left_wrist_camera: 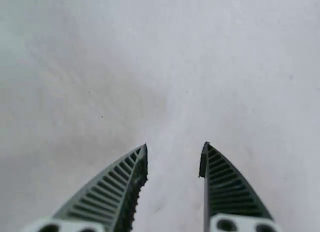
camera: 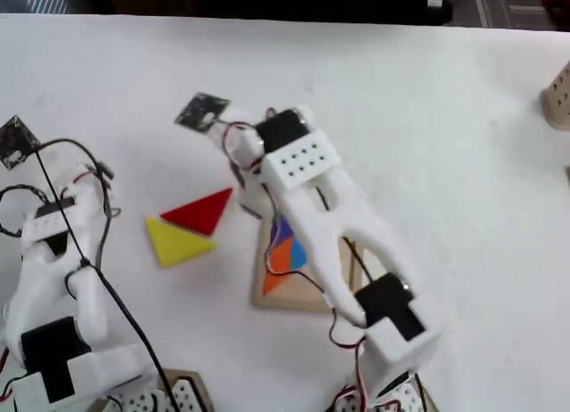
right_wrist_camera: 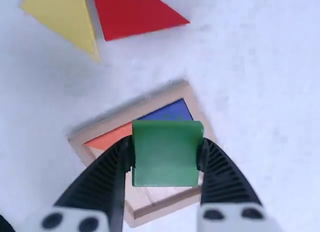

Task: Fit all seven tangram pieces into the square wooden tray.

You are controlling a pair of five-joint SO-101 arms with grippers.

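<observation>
Above tray [right_wrist_camera: 162,201] | right gripper [right_wrist_camera: 165,142] clamps green square [right_wrist_camera: 162,159] | left gripper [left_wrist_camera: 175,146] parted

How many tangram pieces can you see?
5. Yellow triangle and red triangle lie on the table beside the wooden tray; blue piece and orange piece sit in the tray; green square is held in the right gripper above it. The right arm may hide others.

The right arm [camera: 343,221] hides most of the wooden tray [camera: 261,294], and the yellow triangle [right_wrist_camera: 62,14] is cut by the edge.
</observation>
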